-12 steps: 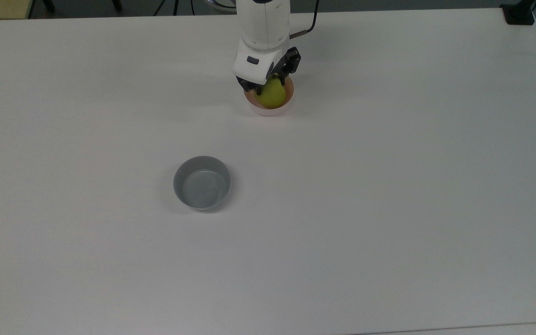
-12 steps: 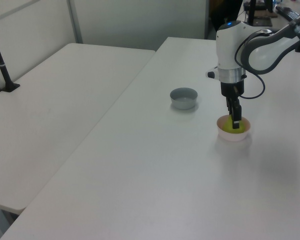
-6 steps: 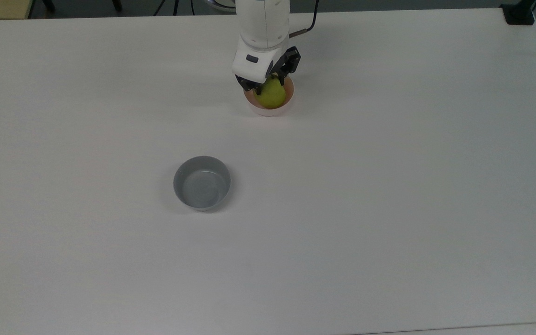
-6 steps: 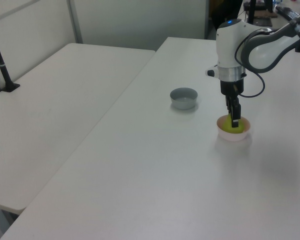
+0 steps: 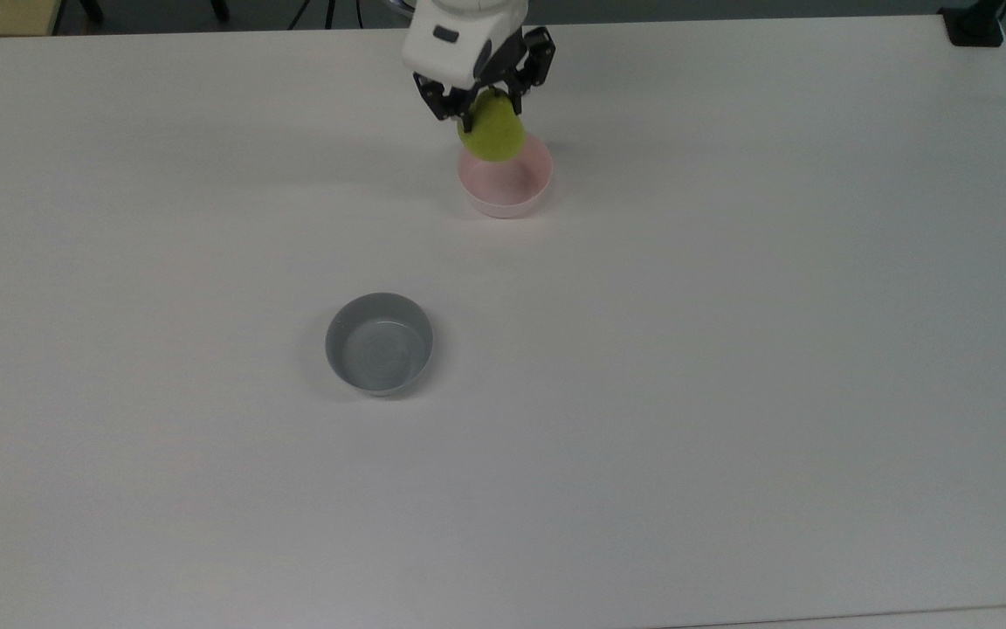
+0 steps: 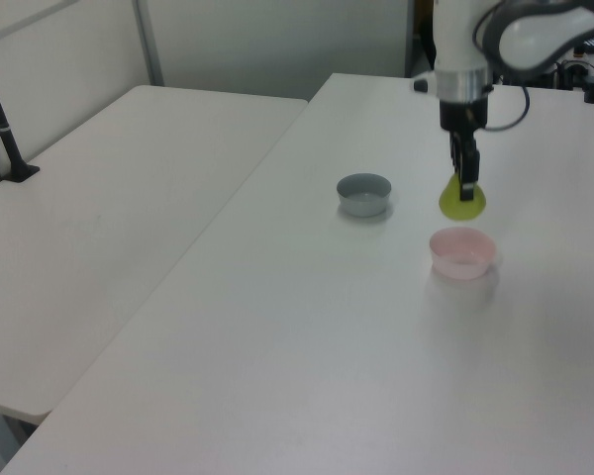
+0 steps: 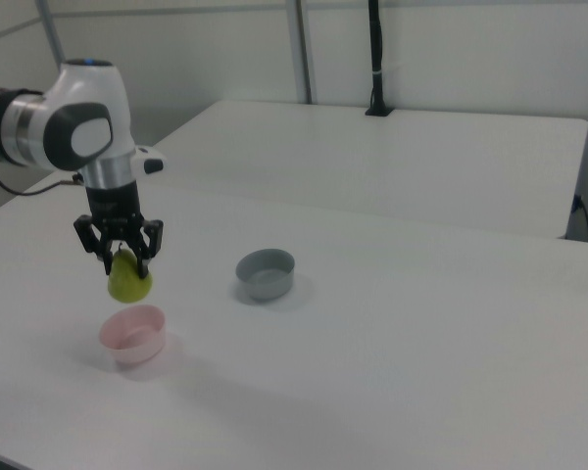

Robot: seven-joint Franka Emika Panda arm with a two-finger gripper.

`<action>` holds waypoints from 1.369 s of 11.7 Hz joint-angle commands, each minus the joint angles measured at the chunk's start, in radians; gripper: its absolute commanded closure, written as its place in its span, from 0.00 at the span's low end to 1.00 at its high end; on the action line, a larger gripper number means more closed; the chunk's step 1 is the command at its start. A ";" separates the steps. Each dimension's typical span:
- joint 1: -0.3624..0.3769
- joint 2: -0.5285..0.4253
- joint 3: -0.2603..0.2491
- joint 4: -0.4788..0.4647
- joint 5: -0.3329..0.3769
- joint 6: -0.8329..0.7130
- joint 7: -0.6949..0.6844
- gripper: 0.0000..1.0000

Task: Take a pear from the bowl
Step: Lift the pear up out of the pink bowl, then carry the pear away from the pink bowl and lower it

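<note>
White worktop (image 5: 730, 393) spreads across the whole scene, with a second white table (image 6: 119, 198) beside it, seen at the left view's left and behind it in the right view, and pale wall panels beyond.

Near the worktop's 12 o'clock edge in the top view, the white robot arm (image 7: 83, 127) hangs its gripper (image 5: 484, 103) pointing straight down. Its 2 black fingers (image 5: 444, 100) are clamped on the narrow upper part of the pear (image 5: 491, 131), one on each side, so the stem end sits up between them and the rounded yellow-green body hangs below the fingertips. In the right view the gripper (image 7: 119, 257) holds the pear (image 7: 129, 282) clear of everything, in the air.

The pale pink bowl (image 5: 506, 185) stands on the worktop just under the pear, empty inside. In the top view the pear overlaps the bowl's rim at about 11 o'clock. The left view shows the pear (image 6: 462, 201) hanging above the bowl (image 6: 462, 253) with a plain gap between them, and the right view shows the same gap over the bowl (image 7: 133, 335).

A grey bowl (image 5: 379, 343) of similar size stands well apart from the pink one, toward 7 o'clock from it in the top view, also empty.
</note>
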 commanded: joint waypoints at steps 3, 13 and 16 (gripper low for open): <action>-0.040 -0.019 -0.025 0.297 -0.011 -0.302 0.022 1.00; -0.147 0.068 -0.192 0.480 -0.011 -0.266 -0.309 1.00; -0.147 0.146 -0.297 0.483 -0.005 -0.159 -0.397 1.00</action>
